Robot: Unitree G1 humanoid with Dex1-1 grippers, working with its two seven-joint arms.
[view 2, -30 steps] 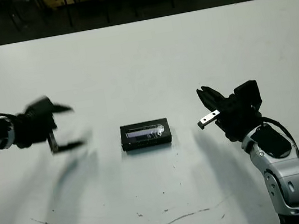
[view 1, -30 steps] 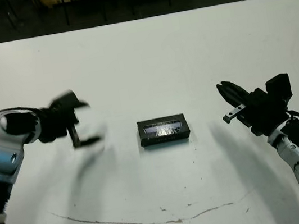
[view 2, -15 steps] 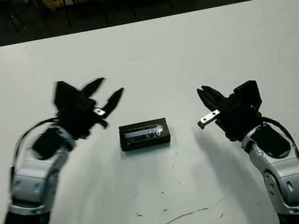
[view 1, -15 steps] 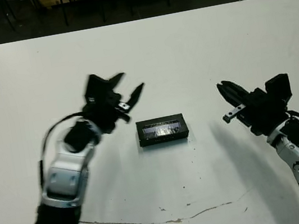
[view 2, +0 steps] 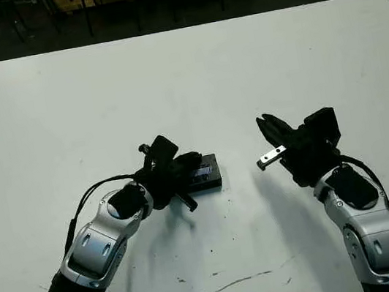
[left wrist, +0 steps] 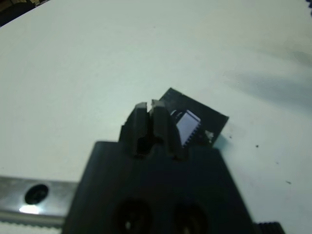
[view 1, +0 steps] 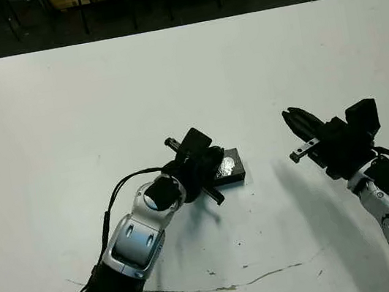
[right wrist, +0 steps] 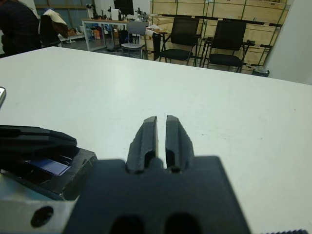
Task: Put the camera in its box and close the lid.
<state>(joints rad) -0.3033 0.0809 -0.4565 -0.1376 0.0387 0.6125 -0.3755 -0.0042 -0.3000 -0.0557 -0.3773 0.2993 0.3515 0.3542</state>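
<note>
You are looking down from the robot's head at a wide white table (view 1: 182,66) whose far edge runs along the top of the view, with dark floor and chair legs beyond it.

Near the middle of the table lies the flat black rectangular lid with a glossy patterned panel (view 1: 229,167). It sits closed on the small black box beneath it, whose side wall shows as a thin dark band. The camera cannot be seen, so you cannot tell where it is.

Your left gripper with two black fingers (view 1: 194,170) reaches in from the near left corner side and covers the left half of the lid. In the left wrist view its two fingers (left wrist: 146,122) are pressed together, with nothing between them, and their tips are right over the lid's (left wrist: 195,122) edge. Whether they touch it cannot be told.

Your right gripper with two black fingers (view 1: 297,132) hovers above the table to the right of the lid, well apart from it. In the right wrist view its fingers (right wrist: 146,141) stand nearly together with only a thin slit between them, holding nothing.

The table is bare from the lid back to the far edge and out to both side edges. Between the lid and the right gripper there is a bare strip of tabletop. Toward the near edge, a thin brownish curved line (view 1: 231,285) marks the surface.
</note>
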